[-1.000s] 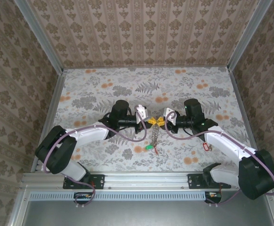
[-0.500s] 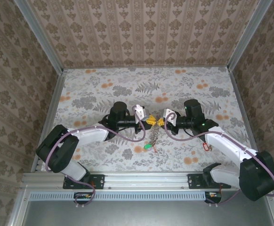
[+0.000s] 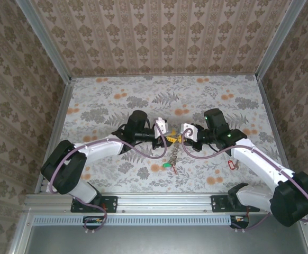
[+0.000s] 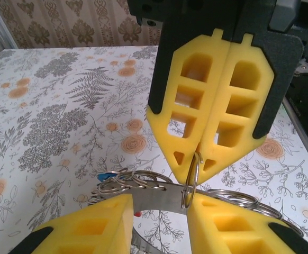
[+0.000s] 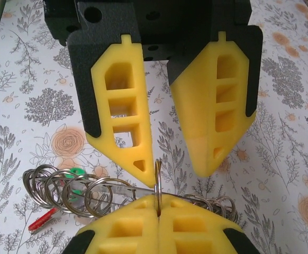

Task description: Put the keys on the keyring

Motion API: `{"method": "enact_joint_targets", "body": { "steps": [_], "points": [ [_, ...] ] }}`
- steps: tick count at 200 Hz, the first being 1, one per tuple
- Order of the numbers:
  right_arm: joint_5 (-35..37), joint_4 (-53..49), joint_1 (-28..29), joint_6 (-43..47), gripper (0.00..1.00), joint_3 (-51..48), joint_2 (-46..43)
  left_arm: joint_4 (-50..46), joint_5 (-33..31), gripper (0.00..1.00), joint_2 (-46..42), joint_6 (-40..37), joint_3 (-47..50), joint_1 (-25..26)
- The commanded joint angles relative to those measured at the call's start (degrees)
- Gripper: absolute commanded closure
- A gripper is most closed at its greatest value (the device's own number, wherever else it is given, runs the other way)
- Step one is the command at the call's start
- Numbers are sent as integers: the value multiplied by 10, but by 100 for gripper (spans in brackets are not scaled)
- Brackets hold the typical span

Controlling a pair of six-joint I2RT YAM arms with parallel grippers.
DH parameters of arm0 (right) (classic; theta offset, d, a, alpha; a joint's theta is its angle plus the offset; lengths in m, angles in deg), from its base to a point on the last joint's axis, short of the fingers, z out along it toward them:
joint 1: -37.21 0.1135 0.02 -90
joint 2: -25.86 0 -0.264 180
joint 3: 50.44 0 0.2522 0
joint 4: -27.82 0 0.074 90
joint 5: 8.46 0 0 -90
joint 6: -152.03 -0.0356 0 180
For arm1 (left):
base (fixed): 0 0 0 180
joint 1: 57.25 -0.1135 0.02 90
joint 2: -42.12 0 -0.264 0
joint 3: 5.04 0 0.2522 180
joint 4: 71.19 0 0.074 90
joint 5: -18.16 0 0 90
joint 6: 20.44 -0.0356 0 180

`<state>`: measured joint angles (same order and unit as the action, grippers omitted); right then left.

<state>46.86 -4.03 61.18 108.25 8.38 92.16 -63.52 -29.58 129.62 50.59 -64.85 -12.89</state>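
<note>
The keyring (image 3: 171, 152), a flat steel band strung with several small split rings, hangs between my two grippers above the table's middle. My right gripper (image 5: 157, 205) is shut on one small split ring (image 5: 157, 177) of the keyring. My left gripper (image 4: 159, 205) stands open, its yellow pads on either side of the band (image 4: 154, 197). Facing it, the right gripper (image 4: 198, 165) pinches that same small ring. Keys hang below on the keyring: a green tag (image 3: 167, 165), a red tag (image 5: 40, 221) and a blue tag (image 4: 105, 175). Another red-tagged key (image 3: 231, 164) lies on the table beside the right arm.
The floral tabletop (image 3: 143, 100) is bounded by patterned walls with metal rails at the left (image 3: 64, 106) and right (image 3: 268, 106). Both arms reach inward from the near edge, their cables looping close to the hanging keyring.
My left gripper has opened and let go of the keyring. My right gripper has closed on the small ring and shifted slightly left; the keyring now hangs from it.
</note>
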Motion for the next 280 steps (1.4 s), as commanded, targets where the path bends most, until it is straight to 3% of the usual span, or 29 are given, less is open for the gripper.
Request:
{"method": "enact_joint_targets", "body": {
  "steps": [1, 73, 105, 191, 211, 243, 280],
  "points": [
    [-5, -14, 4, 9, 100, 24, -3, -32, 12, 69, 0, -29, -22, 6],
    [-12, -7, 4, -5, 100, 35, 12, -51, 26, 73, 7, -41, -42, 14],
    [-12, -3, 5, -11, 100, 33, 15, -56, 28, 80, 7, -43, -44, 14],
    [-9, -8, 4, -21, 100, 37, 29, -50, 21, 78, -10, -42, -37, 16],
    [-13, -4, 4, -26, 100, 39, 30, -51, 22, 81, -8, -43, -37, 18],
    [-32, 21, 4, -45, 100, 33, 20, -69, 22, 100, -1, -52, -41, 19],
    [-11, 64, 2, -59, 88, 7, -5, -11, 20, 100, -6, -33, -12, 14]
  ]
}}
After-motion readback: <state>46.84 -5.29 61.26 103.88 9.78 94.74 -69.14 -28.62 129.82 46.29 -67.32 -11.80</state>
